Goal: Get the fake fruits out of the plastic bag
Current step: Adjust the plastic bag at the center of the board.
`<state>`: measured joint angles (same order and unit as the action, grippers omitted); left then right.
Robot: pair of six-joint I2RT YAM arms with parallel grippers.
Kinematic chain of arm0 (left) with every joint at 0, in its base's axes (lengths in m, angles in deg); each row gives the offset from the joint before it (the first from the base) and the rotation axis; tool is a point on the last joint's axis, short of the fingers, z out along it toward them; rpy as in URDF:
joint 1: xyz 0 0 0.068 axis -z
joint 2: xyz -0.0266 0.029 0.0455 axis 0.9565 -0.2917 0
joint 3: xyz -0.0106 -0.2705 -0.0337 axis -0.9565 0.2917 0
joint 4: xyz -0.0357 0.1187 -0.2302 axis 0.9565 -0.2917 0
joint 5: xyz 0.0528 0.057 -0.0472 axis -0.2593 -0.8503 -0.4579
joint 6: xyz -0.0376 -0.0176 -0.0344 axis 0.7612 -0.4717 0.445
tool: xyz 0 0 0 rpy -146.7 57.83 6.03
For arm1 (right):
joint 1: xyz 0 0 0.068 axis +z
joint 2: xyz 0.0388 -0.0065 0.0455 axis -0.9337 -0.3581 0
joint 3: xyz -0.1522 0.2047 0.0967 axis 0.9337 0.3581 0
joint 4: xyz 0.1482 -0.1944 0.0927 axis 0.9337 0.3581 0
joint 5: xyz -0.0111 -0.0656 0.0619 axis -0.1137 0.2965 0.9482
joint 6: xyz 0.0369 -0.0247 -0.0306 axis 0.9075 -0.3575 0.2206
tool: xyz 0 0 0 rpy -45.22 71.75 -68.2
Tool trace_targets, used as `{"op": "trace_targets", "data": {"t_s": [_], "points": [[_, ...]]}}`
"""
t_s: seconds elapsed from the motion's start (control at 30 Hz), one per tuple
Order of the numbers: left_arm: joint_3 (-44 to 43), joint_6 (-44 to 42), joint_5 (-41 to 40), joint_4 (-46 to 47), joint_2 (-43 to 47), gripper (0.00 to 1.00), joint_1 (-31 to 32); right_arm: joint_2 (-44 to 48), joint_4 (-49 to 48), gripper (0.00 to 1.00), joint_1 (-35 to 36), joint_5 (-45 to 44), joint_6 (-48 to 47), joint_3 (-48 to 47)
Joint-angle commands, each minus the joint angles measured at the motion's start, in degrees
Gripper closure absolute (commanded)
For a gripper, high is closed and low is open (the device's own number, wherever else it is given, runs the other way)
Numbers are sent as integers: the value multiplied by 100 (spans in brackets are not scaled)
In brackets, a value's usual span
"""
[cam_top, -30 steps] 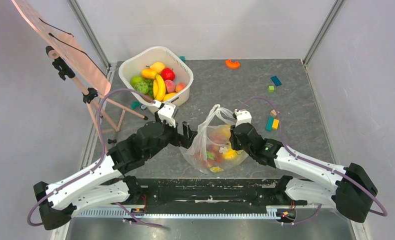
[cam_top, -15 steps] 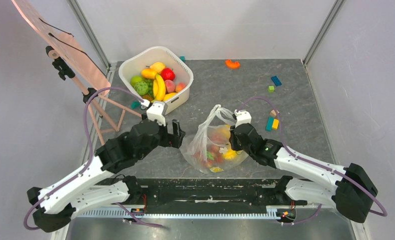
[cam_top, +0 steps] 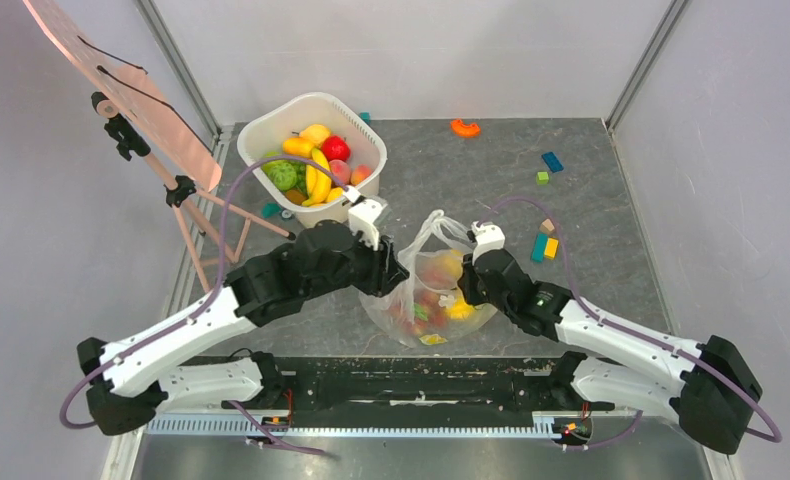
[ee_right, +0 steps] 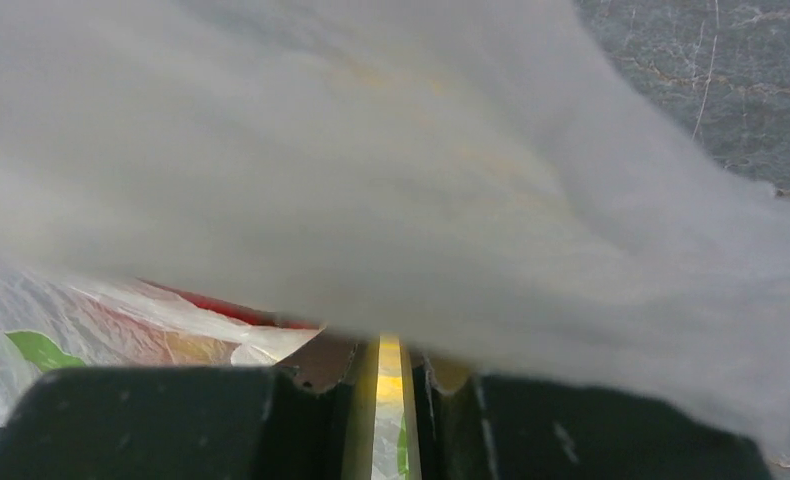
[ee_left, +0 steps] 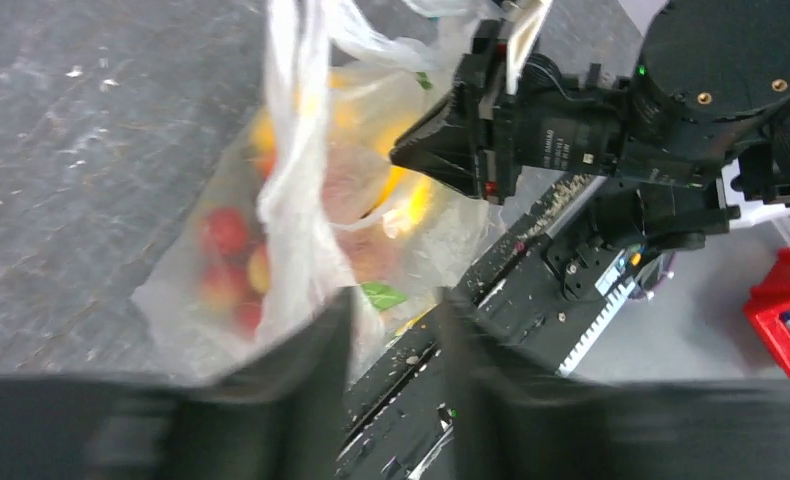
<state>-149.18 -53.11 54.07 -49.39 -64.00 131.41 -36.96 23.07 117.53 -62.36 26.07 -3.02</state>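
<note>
The plastic bag (cam_top: 418, 300) lies crumpled on the grey table, near the front, with the fake fruits (cam_top: 439, 295) inside it: red, yellow and orange shapes showing through the film. In the left wrist view the bag (ee_left: 291, 180) rises just ahead of my left gripper (ee_left: 391, 310). Its blurred jaws stand apart, with the bag's lower edge against the left finger. From above, the left gripper (cam_top: 399, 278) is at the bag's left side. My right gripper (cam_top: 463, 287) presses into the bag's right side. Its jaws (ee_right: 389, 350) are nearly together on a strip of film, and more bag (ee_right: 371, 150) drapes over them.
A white tub (cam_top: 271, 115) with a banana bunch, green fruits and other fruits stands at the back left. A wooden easel (cam_top: 171, 150) leans at the left edge. Toy blocks (cam_top: 544, 245) and an orange piece (cam_top: 465, 127) lie to the right and behind. The black base rail (cam_top: 411, 375) runs along the front.
My left arm has swung right, from a gap away, up to the bag's left side, and its jaws have narrowed. The right gripper stays on the bag and has tightened slightly.
</note>
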Motion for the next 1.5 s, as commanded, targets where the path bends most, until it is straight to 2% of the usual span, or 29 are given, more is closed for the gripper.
{"op": "trace_targets", "data": {"t_s": [0.0, 0.03, 0.13, 0.33, 0.6, 0.97, 1.17, 1.47], "points": [[-229, 0, 319, 662, -385, 74, 404, 203, -190, 86, -26, 95, 94, 204], [-257, 3, 325, 761, -550, 81, 516, 231, -191, 86, -24, 64, 111, 249], [-403, 20, 320, 990, -1051, 92, 687, 325, -181, 87, -26, -62, 205, 370], [-634, -40, 255, 1399, -2106, 98, 693, 542, -265, 87, -23, -150, 385, 621], [-593, 10, -82, 1645, -3221, 98, 691, 784, -213, 87, -25, -87, 541, 936], [-381, 54, -273, 1966, -3949, 98, 681, 1512, -22, 88, -17, 330, 879, 1654], [-108, 128, -255, 2060, -4047, 98, 676, 1732, 150, 89, 2, 584, 1111, 1941], [646, 318, -98, 2421, -3687, 98, 680, 1554, 644, 88, 6, 244, 1334, 2110]]}}
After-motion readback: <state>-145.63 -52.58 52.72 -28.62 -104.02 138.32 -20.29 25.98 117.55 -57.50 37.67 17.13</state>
